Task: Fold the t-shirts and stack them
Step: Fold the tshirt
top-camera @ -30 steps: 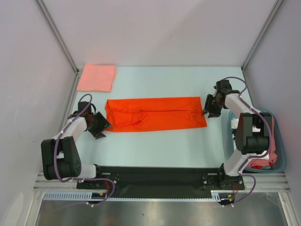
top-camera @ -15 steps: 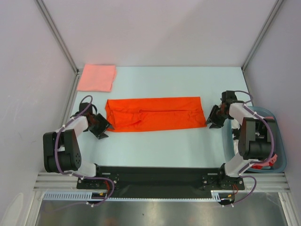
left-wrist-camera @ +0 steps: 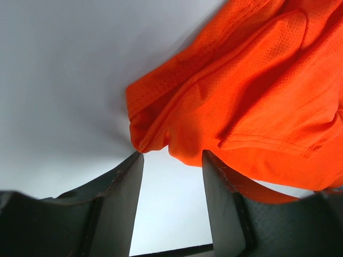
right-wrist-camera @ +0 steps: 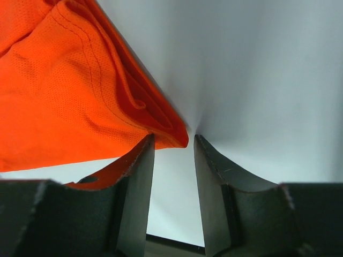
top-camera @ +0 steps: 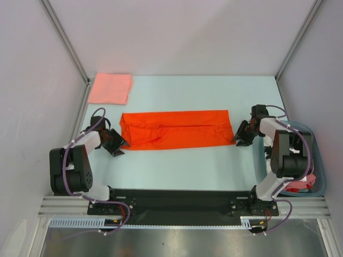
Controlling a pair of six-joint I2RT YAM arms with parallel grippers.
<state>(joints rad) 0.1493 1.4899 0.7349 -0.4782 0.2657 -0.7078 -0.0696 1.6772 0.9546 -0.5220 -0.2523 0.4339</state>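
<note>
**Spotter:** Two ends to grab, is that it? Where is the orange t-shirt?

**Operator:** It lies mid-table as one long band, folded lengthwise, with an end pointing at each of my arms. The folded pink t-shirt sits well apart at the far left corner of the table. I take that one as the start of the stack.

**Spotter:** So which step are you on?

**Operator:** By my reading, straightening the band, where I grip the near corner at each end, tug it briefly and let go. My left gripper is low at the band's left near corner with its fingers spread. The hem corner sits right at the mouth between the tips, not pinched. My right gripper mirrors it at the right near corner, also spread, with the corner's point just inside the gap.

**Spotter:** What does the next move need?

**Operator:** I push each gripper a touch further in so every layer goes between the pads, then close both. The mesh looks limp and layered, so I'd guess a shallow bite takes only the top ply. The blue tub beside my right arm holds more clothing.
</note>
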